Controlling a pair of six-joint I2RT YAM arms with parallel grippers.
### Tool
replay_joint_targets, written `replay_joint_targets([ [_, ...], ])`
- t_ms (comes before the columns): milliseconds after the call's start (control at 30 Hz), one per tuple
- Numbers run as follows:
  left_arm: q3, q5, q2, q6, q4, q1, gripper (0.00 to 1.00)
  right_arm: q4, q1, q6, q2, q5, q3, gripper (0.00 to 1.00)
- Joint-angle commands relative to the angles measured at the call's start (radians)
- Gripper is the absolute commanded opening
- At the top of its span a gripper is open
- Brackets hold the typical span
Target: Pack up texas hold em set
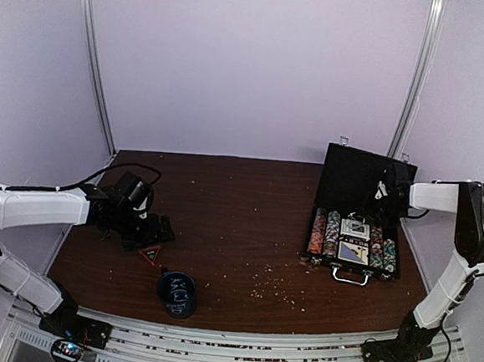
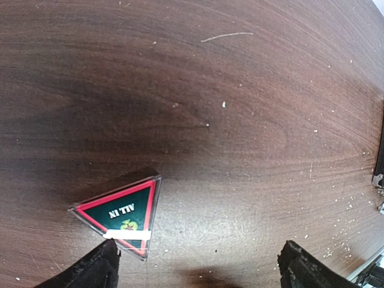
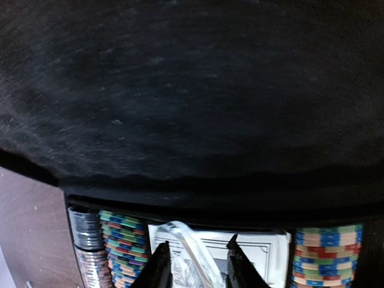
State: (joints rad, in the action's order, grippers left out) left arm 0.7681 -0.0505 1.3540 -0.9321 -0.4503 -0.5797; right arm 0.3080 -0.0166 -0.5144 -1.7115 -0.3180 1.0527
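Hands first: got the left hand (image 2: 201, 264) spread wide open, down low over the dark wooden bench (image 2: 240, 120). Can see one fingertip (image 2: 99, 267) right at the near corner of a triangular "ALL IN" button (image 2: 123, 213). Touching it or just shy of it, can't say which. Lies flat on the bench, green face with a red border, not gripped by anything. Going by the top view, sits over on the left side, well apart from the case (image 1: 313, 245), with a dark round cup (image 1: 177, 293) near it towards the front edge.

Over on the right, got the right hand (image 3: 198, 261) up in front of the raised lid (image 1: 364, 180), fingers fairly close together above a card deck. Spotting a clear plasticky bit (image 3: 186, 243) in between them. Honestly can't tell whether it's pinched or just sitting in the gap.

As for the case: black, open, parked at the right side of the bench with the lid standing up and the metal handle (image 1: 349, 276) facing the front. Holds multicoloured chip rolls (image 1: 324, 231) on the left, card decks (image 1: 354, 240) in the middle, more rolls on the right. Also got pale crumbs (image 1: 272, 284) scattered between cup and case.
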Motion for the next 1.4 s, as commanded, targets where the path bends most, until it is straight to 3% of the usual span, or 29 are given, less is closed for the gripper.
replay_joint_targets([
  [0, -0.018, -0.012, -0.014, -0.028, -0.013, 0.016, 0.95, 0.075, 0.010, 0.054, 0.029, 0.095, 0.021, 0.36],
  [133, -0.042, -0.007, -0.041, -0.048, -0.025, 0.025, 0.96, 0.108, 0.011, 0.072, 0.057, 0.137, 0.023, 0.49],
  [300, -0.076, 0.008, -0.065, -0.066, -0.029, 0.031, 0.97, 0.152, 0.012, 0.106, 0.104, 0.190, 0.044, 0.54],
  [733, -0.083, 0.037, 0.046, -0.035, 0.029, 0.039, 0.98, 0.181, 0.012, 0.096, 0.206, 0.174, 0.015, 0.57],
  [1367, 0.117, 0.061, 0.286, 0.150, 0.053, 0.039, 0.97, 0.202, 0.012, 0.088, 0.256, 0.181, -0.022, 0.58],
])
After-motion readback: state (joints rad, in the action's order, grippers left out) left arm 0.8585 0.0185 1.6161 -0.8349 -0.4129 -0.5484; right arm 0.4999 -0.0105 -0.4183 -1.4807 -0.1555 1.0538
